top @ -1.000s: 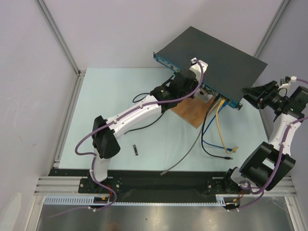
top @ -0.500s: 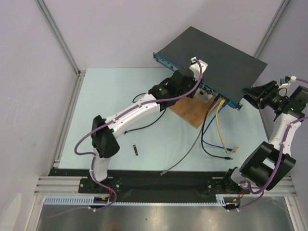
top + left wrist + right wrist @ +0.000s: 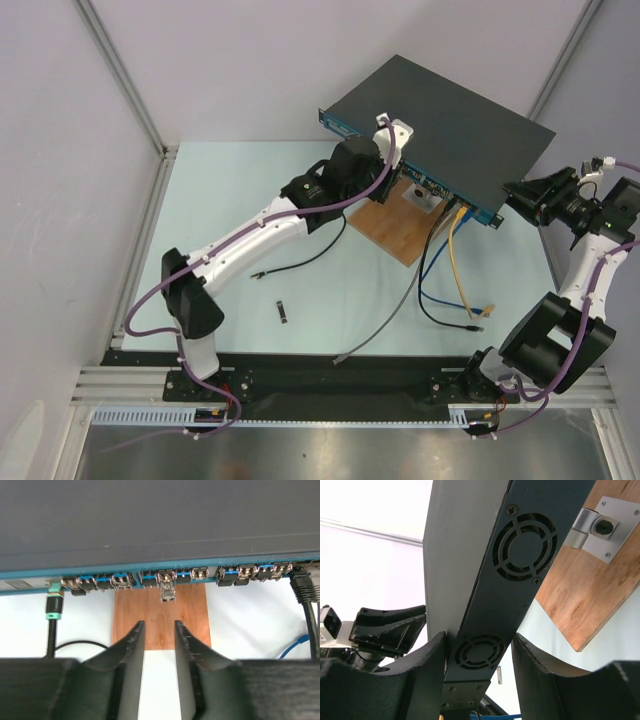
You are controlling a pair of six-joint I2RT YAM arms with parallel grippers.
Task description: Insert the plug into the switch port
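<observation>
The switch (image 3: 450,120) is a flat black box with a blue front row of sockets (image 3: 150,577). A small grey plug (image 3: 167,591) sits in a middle socket and sticks out a little. My left gripper (image 3: 157,625) is open and empty, backed off from that plug over the wooden board (image 3: 160,620). In the top view the left gripper (image 3: 378,160) is at the switch's front. My right gripper (image 3: 479,637) is closed across the switch's right end (image 3: 520,555) by the fan grilles, and it also shows in the top view (image 3: 518,195).
A black cable with a green collar (image 3: 53,607) is plugged in at the left and a black cable (image 3: 305,587) at the right. Yellow (image 3: 455,260), blue (image 3: 430,290) and grey (image 3: 385,320) cables trail on the mat. A metal bracket (image 3: 420,197) sits on the board. A small black part (image 3: 284,312) lies on the mat.
My left gripper has shifted left along the switch's front, its elbow swinging left, and the metal bracket is now uncovered. The right arm has not moved.
</observation>
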